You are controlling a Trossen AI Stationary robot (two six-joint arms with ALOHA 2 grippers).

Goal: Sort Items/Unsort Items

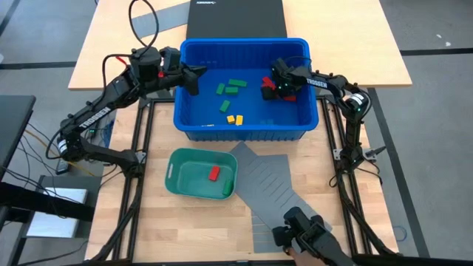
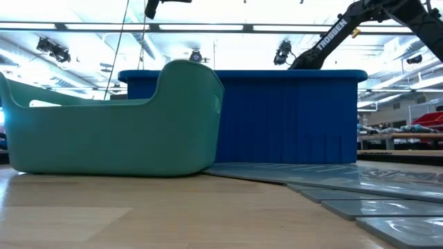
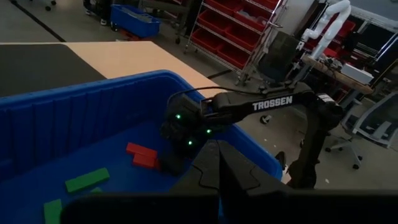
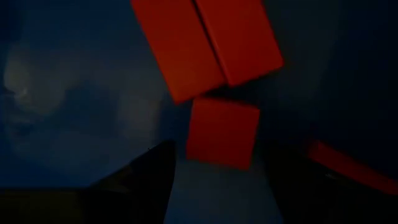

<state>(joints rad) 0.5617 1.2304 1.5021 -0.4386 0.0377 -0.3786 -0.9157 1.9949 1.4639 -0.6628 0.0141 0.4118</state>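
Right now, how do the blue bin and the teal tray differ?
The blue bin is the larger, rectangular and sits farther back; the teal tray is smaller, rounded and nearer the front. The bin holds green, yellow and red blocks, with the right tool open over its red ones; the tray holds one red block and one green block. Both are open-topped containers.

Four green blocks lie flat in a loose cluster near the middle of the blue bin's floor, and two yellow blocks sit side by side just toward the bin's front wall. Over on the right side, red blocks huddle together, two of them lying long side to long side and a third just beside their ends. One red block rests flat inside the teal tray near a green one, well apart from the rest.
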